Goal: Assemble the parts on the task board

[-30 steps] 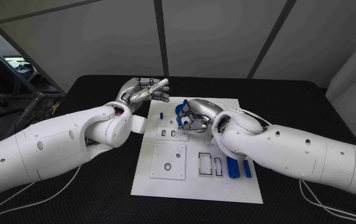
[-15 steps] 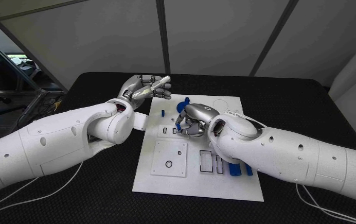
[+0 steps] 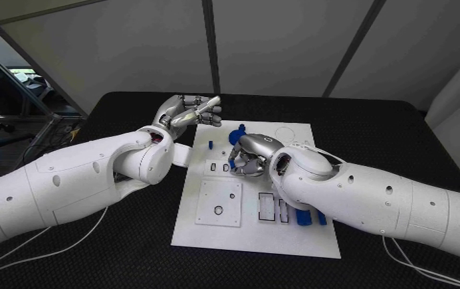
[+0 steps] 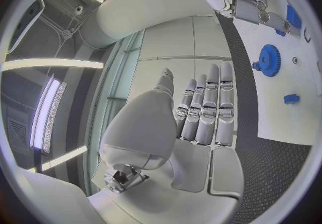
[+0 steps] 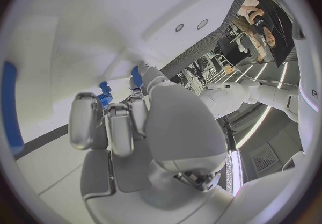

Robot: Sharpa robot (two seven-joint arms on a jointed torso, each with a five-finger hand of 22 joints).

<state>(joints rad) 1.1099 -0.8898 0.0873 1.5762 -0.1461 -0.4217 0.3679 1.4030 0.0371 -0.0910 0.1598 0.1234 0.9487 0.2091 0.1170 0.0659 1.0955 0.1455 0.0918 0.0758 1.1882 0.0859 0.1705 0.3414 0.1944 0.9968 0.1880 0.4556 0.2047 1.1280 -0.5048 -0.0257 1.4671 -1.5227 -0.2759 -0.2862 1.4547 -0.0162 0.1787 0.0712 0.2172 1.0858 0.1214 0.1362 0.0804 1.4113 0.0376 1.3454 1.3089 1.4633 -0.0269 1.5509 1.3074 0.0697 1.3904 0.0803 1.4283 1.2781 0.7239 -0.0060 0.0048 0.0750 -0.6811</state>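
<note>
Nearest the robot, the white rectangular task board (image 3: 251, 232) is seen lying on the black worktop (image 3: 115, 249). Two narrow blue bar-shaped parts (image 3: 308, 218) are laid side by side on the board, tucked against the underside of the right forearm, behind the right hand. Just beside them, two rectangular slots (image 3: 271, 209) are cut into the board.

Farther on, the silver right hand (image 3: 249, 157) is held low over the middle of the board with its fingers curled downward. In the right wrist view a small blue part (image 5: 104, 95) is seen right at the fingertips (image 5: 86, 111), but whether it is actually pinched cannot be told. A blue toothed gear-shaped part (image 3: 236, 133) is seen just beyond this hand, toward the far end of the board, with a small blue peg (image 3: 211, 145) close by on the left hand's side.

Farthest away, the silver left hand (image 3: 191, 113) is raised above the worktop off the board's far left corner. Its fingers (image 4: 209, 107) are held straight and pressed together side by side, and nothing is held in them.
</note>
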